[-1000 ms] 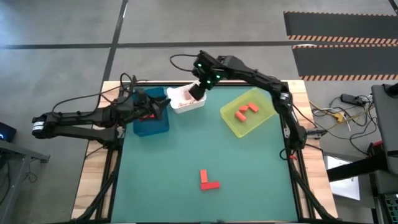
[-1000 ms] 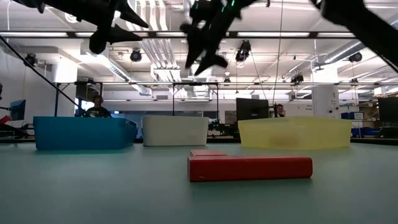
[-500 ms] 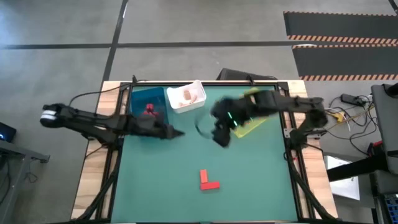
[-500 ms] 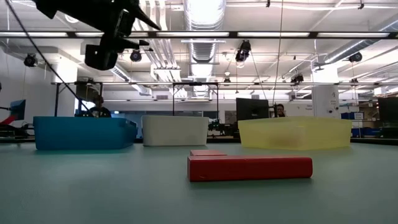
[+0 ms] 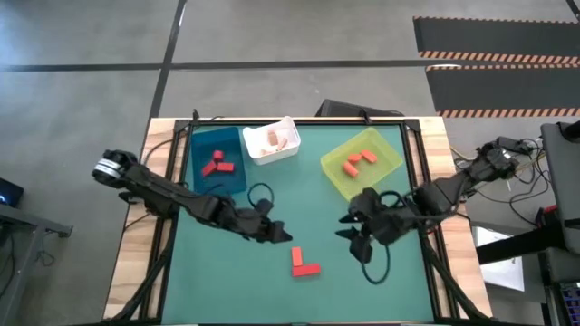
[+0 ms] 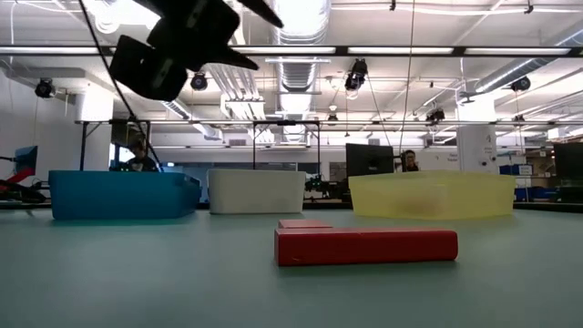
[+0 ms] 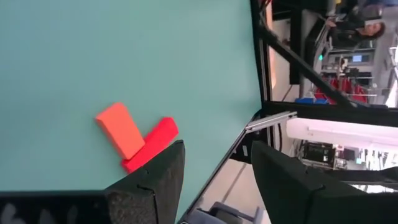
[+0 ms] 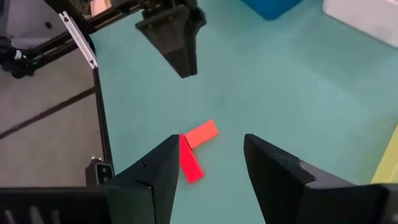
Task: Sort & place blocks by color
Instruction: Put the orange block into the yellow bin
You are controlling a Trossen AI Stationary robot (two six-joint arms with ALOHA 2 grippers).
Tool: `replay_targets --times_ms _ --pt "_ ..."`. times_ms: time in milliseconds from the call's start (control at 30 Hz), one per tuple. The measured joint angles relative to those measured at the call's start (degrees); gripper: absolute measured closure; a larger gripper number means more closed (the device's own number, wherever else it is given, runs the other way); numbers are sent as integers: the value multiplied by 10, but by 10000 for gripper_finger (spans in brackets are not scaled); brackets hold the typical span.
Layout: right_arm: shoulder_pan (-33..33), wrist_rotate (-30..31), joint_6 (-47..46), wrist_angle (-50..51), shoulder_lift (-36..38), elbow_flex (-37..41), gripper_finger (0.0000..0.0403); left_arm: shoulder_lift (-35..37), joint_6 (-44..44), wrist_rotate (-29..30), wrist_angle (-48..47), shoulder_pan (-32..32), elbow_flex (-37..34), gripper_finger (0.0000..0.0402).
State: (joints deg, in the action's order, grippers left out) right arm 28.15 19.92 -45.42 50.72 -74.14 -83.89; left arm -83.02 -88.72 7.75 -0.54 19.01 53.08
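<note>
Two blocks left on the green mat, lower centre of the high view: a red bar [image 5: 308, 269] lying flat with an orange block [image 5: 297, 256] touching its left end, together forming an L. Same pair in the left wrist view, orange block [image 7: 120, 130] overlapping the red bar [image 7: 151, 144], and in the right wrist view as orange [image 8: 201, 134] against red [image 8: 191, 163]. From the low view, the red bar [image 6: 366, 246] broadside in mid-frame, the second block [image 6: 304, 223] just showing behind its left part.

Left gripper [image 5: 276, 234] well above the mat, just up and left of the L, fingers spread apart and holding nothing; wide gap between the dark fingers [image 7: 148, 186] plain in the left wrist view. Right gripper [image 5: 349, 233] to the right of the L, near but not touching, fingers [image 8: 144, 180] likewise parted and empty.

Along the upper edge of the mat, three bins: blue bin [image 5: 196, 145] at upper left with red blocks [image 5: 217, 165] inside; white bin [image 5: 290, 134] just beside it holding pale tan blocks [image 5: 274, 139]; yellow-green bin [image 5: 330, 172] at upper right, well apart, with orange blocks [image 5: 359, 160] inside. Same three bins in a row across the middle of the low view, blue [image 6: 118, 195], white [image 6: 255, 191], yellow-green [image 6: 432, 195].
</note>
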Motion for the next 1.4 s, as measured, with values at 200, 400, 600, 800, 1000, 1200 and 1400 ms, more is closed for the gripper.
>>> replay_targets --times_ms 200,400,600,800,1000,1200,1400 --pt "38 28 -58 -68 51 116 234 -82 -29 -15 -72 7 82 250" --pt "46 28 -91 -97 87 182 234 -136 -70 -20 -232 17 173 289" --pt "46 28 -97 -98 120 217 234 -175 -126 18 -332 30 232 314" --pt "46 37 -102 -99 144 239 234 -232 -145 71 -329 42 294 324" --pt "45 41 -102 -105 151 248 234 -274 -158 92 -326 41 324 325" --pt "44 42 -109 -108 148 251 234 -311 -160 58 -280 42 320 307" --pt "44 42 -124 -108 146 253 234 -328 -157 44 -295 41 318 245"
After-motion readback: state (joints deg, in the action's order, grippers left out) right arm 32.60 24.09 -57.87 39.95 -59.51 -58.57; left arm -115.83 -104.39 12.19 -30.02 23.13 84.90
